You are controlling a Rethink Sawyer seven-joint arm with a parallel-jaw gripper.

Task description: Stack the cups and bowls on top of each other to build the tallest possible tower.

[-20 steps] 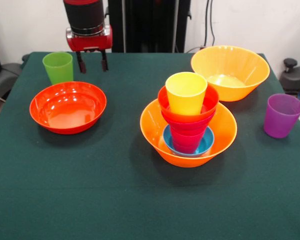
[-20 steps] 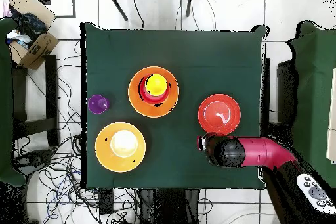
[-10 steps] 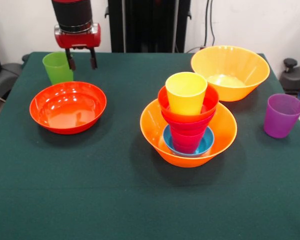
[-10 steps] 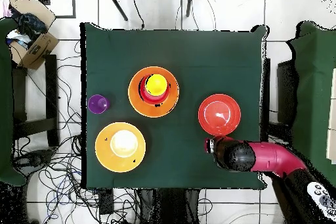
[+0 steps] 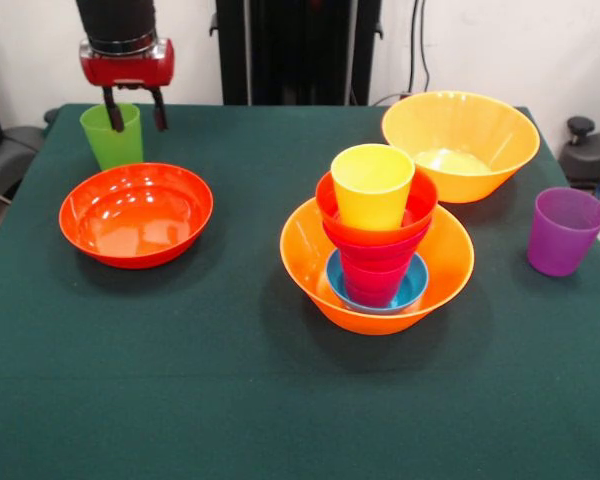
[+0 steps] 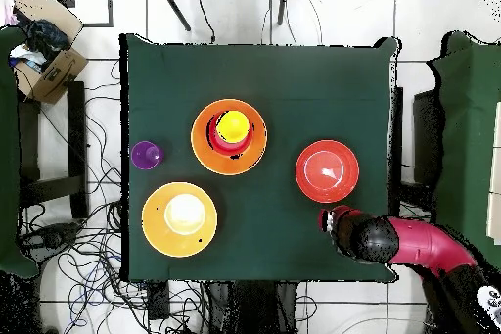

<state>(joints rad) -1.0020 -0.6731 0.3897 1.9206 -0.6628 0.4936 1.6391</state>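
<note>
Tower is sitting mid-table in a large orange bowl, yellow cup topping it. Gripper is hovering far left, jaws spread over the green cup, not gripping.

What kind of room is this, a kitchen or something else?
Likely a robotics lab, not a kitchen: a robot arm works over a green-clothed table, loose cables cover the floor, and a cardboard box sits beside it.
</note>
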